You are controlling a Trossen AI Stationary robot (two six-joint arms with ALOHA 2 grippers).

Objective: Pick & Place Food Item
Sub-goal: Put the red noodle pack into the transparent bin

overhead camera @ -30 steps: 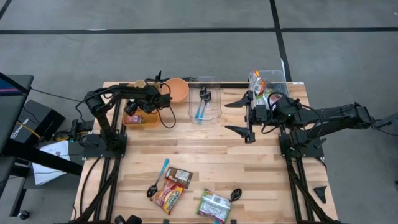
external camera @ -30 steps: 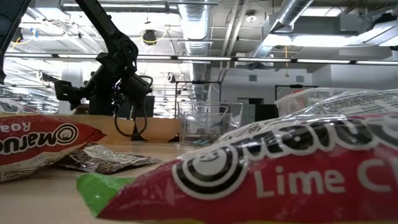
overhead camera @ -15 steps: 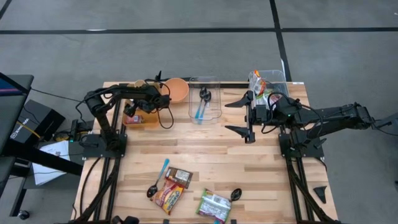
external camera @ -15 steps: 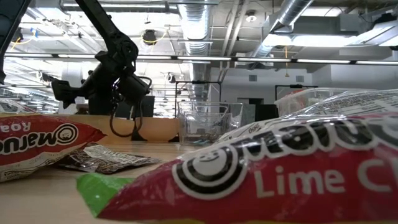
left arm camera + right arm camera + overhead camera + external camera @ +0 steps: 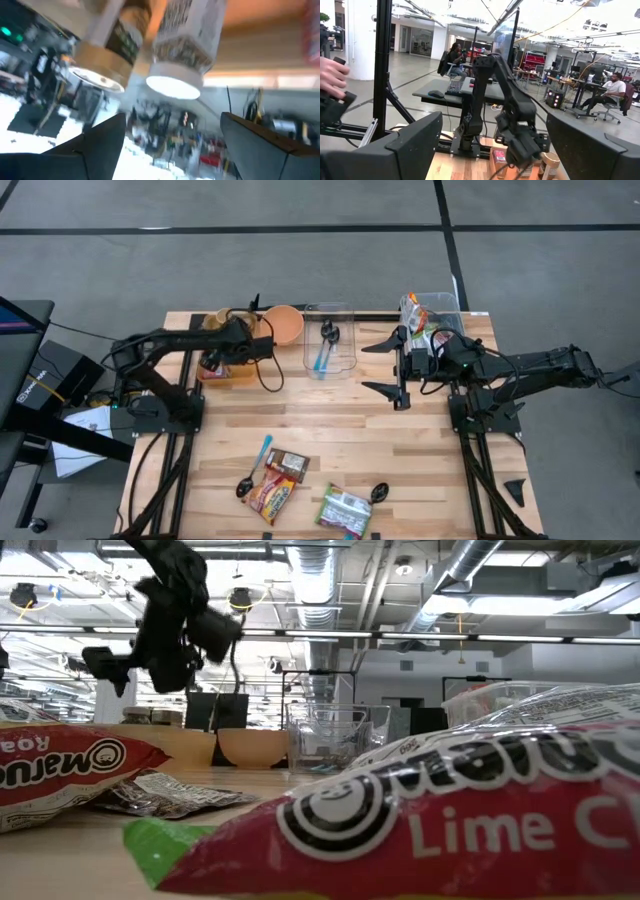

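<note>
Three crinkled food packets lie at the near edge of the slatted wooden surface (image 5: 330,430): a red and yellow noodle packet (image 5: 268,496), a small dark brown wrapper (image 5: 287,464) touching its far end, and a green-edged packet (image 5: 344,509) just beside them. In the low view the green-edged one fills the foreground, its glossy film printed with the word "Lime". A blue-handled spoon (image 5: 254,466) with a dark bowl lies beside the red packet, and another dark spoon (image 5: 379,492) sits by the green one.

At the far edge stand a round orange bowl (image 5: 285,323), a clear rectangular bin (image 5: 330,338) holding two blue-handled spoons, and a second clear bin (image 5: 432,314) with colourful packets in it. A flat orange tray (image 5: 224,370) sits at the far left.

The left gripper (image 5: 213,358) hangs above that tray, fingers spread wide and holding nothing; its wrist view shows the round lids of two cylindrical jars, one white-capped (image 5: 174,86) and one tan (image 5: 97,77). The right gripper (image 5: 397,366) hovers over bare wood near the right-hand bin, fingers wide apart and empty. In its wrist view a person's hand (image 5: 331,74) shows at the edge.
</note>
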